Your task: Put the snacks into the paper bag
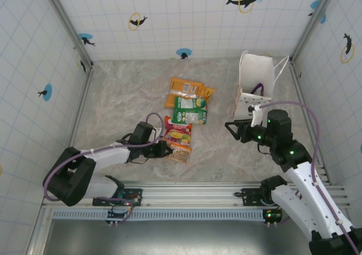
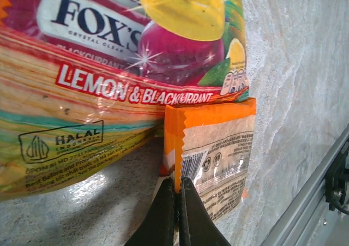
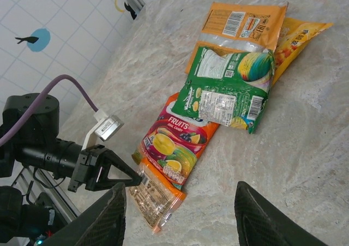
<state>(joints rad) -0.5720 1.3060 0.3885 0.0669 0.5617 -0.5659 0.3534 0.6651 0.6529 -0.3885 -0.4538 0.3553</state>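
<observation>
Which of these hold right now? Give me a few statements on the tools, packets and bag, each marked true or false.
1. The left tool is shut on the edge of the small orange packet. True.
2. The right tool holds the green packet. False: it is open and empty, and that packet lies in the pile on the table.
3. The paper bag stands upright at the far right of the table. True.
4. The small orange packet lies apart from the other snacks. False: its far end is tucked under the Fox's packet.
</observation>
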